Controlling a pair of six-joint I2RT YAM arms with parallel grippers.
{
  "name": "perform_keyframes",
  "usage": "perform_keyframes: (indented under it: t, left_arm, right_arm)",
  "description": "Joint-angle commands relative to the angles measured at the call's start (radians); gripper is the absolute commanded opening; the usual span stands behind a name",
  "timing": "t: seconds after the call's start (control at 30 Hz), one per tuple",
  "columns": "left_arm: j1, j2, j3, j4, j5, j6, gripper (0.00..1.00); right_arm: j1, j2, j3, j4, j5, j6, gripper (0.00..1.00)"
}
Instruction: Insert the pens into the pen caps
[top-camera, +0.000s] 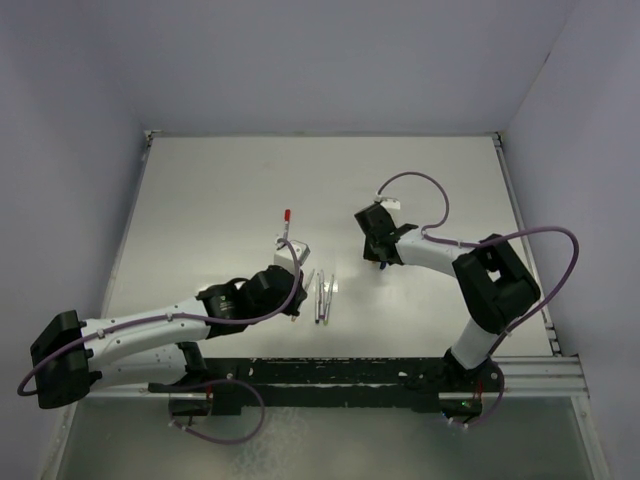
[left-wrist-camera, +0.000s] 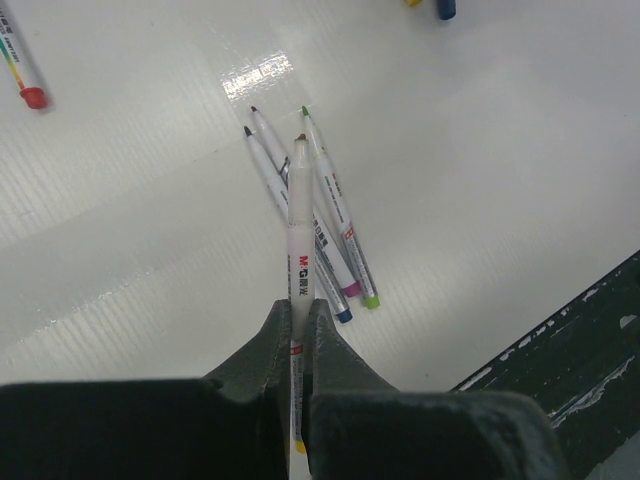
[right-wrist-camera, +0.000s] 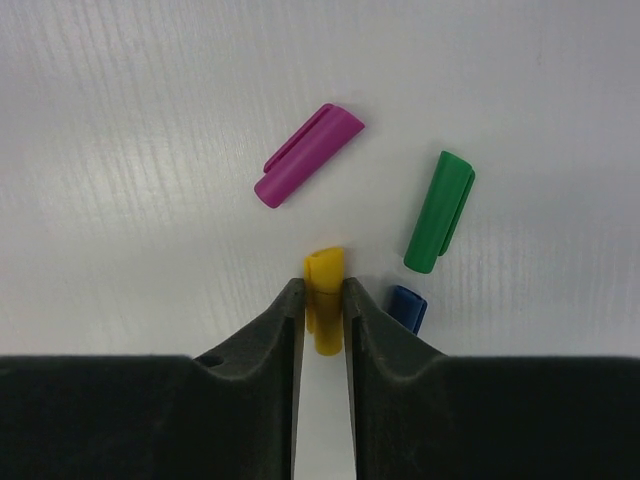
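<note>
Red-capped pen (left-wrist-camera: 20, 70) lies alone on the counter (top-camera: 220, 190), far left in the left wrist view, well apart from the rest.

Left arm (top-camera: 150, 325) runs low from the near-left corner toward centre. Left hand (left-wrist-camera: 301, 305) is clamped tight on one pen (left-wrist-camera: 301, 220). It has a white barrel with a small red logo, its dark reddish tip is bare and points forward out of the fingers, and a yellow end shows behind the fingertips. The tip sits over the loose pens in that view; can't tell whether it touches them.

Three loose pens (top-camera: 322, 295) lie in a tight fan just right of the left hand, all uncapped. They are white barrels with blue, magenta and green tail ends bunched together and tips spread apart.

Right arm (top-camera: 495, 285) has its elbow folded at the right side and its forearm reaching left toward mid-counter. Right hand (right-wrist-camera: 323, 290) points down, its jaws narrow and pinching the yellow cap (right-wrist-camera: 323, 268) on both sides.

Magenta cap (right-wrist-camera: 308, 155) lies ahead of the fingers, tilted. Green cap (right-wrist-camera: 440, 212) is off to the right, near upright in the frame. Blue cap (right-wrist-camera: 407, 307) sits just beside the right finger, partly hidden. All three are apart from each other.
</note>
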Motion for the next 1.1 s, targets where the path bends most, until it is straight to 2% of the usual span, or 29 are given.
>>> perform_keyframes:
  t: [0.0, 0.07, 0.17, 0.33, 0.53, 0.7, 0.9, 1.07]
  left_arm:
    - [-0.001, -0.027, 0.007, 0.008, -0.024, -0.012, 0.00]
    - [-0.001, -0.031, 0.007, 0.005, -0.029, -0.012, 0.00]
    - [-0.002, -0.033, 0.009, 0.004, -0.034, -0.008, 0.00]
    - [-0.002, -0.013, 0.023, -0.005, -0.034, 0.005, 0.00]
    - [-0.001, 0.012, 0.036, 0.015, -0.021, 0.005, 0.00]
    - [-0.002, 0.030, 0.039, 0.082, 0.018, 0.029, 0.00]
    - [-0.001, 0.084, 0.053, 0.185, 0.088, 0.050, 0.00]
    - [-0.002, 0.131, 0.047, 0.337, 0.175, 0.066, 0.00]
  right_arm:
    - [0.000, 0.041, -0.014, -0.122, -0.013, 0.005, 0.19]
    - [-0.001, 0.052, -0.011, -0.126, -0.033, 0.005, 0.09]
    - [0.000, 0.069, -0.008, -0.128, -0.057, 0.004, 0.00]
    - [0.000, 0.076, 0.002, -0.120, -0.105, -0.009, 0.00]
    - [0.000, 0.010, 0.010, -0.111, -0.079, -0.027, 0.00]
    - [-0.001, -0.161, -0.016, -0.052, -0.075, -0.061, 0.00]
    - [-0.001, -0.424, -0.120, 0.147, -0.128, -0.100, 0.00]
    - [-0.001, -0.602, -0.218, 0.305, -0.208, -0.132, 0.00]
